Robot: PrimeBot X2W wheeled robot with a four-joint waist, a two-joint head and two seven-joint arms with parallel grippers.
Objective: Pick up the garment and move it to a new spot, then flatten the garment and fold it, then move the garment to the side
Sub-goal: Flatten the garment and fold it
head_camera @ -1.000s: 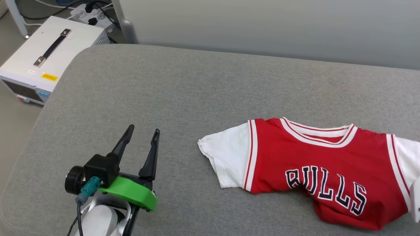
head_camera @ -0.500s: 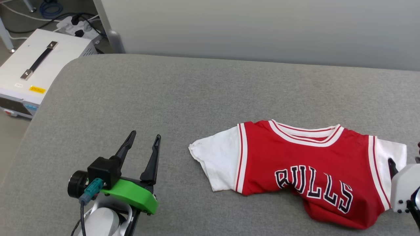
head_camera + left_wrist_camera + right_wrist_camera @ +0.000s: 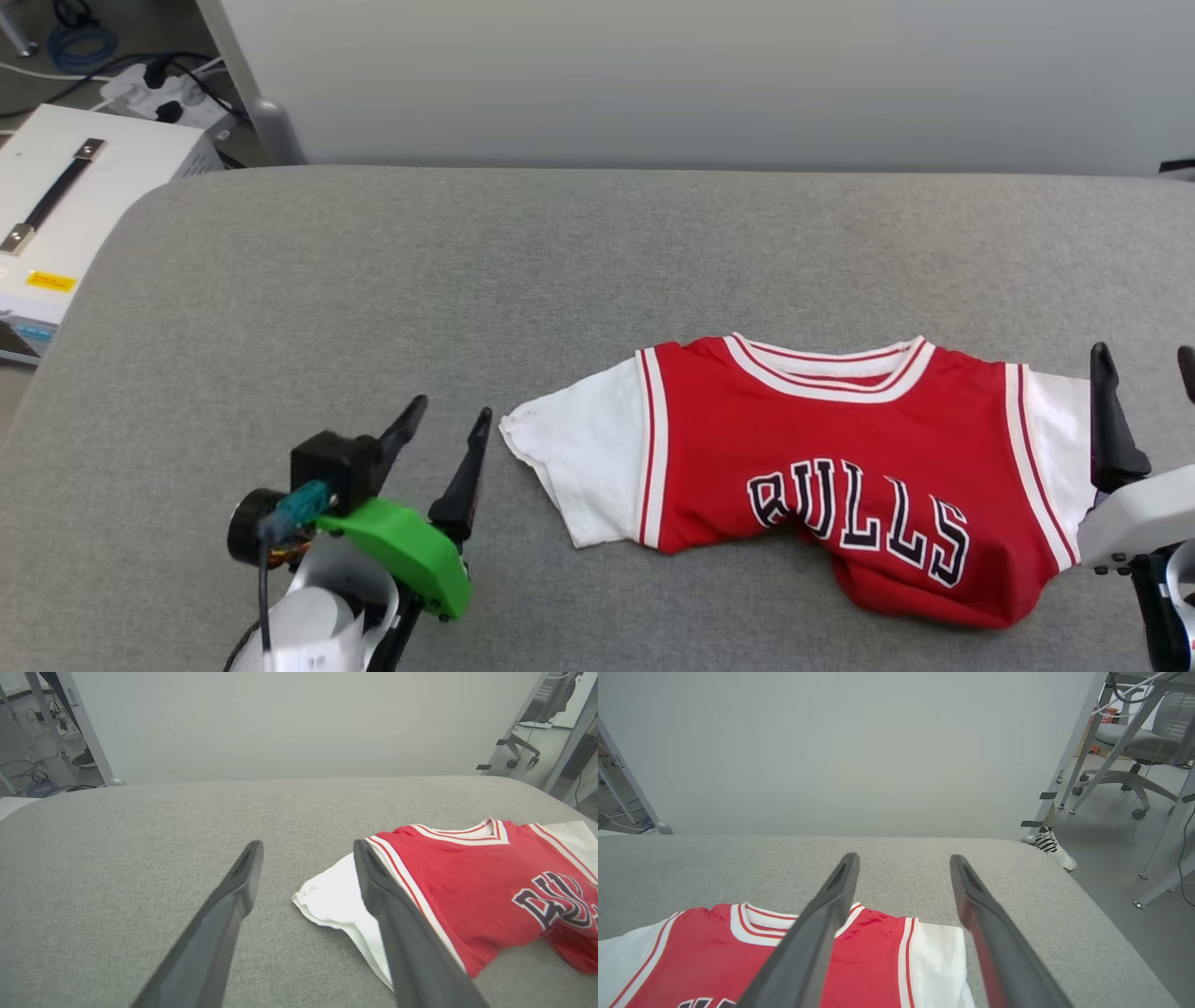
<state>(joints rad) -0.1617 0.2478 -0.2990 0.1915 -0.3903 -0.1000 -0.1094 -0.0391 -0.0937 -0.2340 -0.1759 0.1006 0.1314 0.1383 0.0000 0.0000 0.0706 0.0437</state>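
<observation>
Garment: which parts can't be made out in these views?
Head view: the garment has its lower hem bunched under; right gripper covers one sleeve's edge.
Left wrist view: lettering cut off by the right edge.
Right wrist view: lettering cut off by the bottom edge.

**Free room**
- We log the grey surface [image 3: 373, 280] as bare cloth across its left half and along the far strip up to the pale panel [image 3: 653, 75].
- Between the left gripper [image 3: 452, 407], fingers spread, and the garment [image 3: 840, 439] we note a narrow lane. The white sleeve edge lies just beside the gripper's inner finger.

**Obstacles**
- **Far side:** the panel stands upright along the back edge, with its metal leg [image 3: 266, 131] at the left corner.
- **Left, off the surface:** a white box [image 3: 93, 215] with a handle, and a power strip [image 3: 154, 89] with cables behind it.
- **Right:** the right gripper [image 3: 1144, 350] stands spread at the garment's right sleeve. Past the surface's end we list floor, a slanted frame leg [image 3: 1069, 751], an office chair [image 3: 1129, 737] and a striped shoe [image 3: 1048, 844].
</observation>
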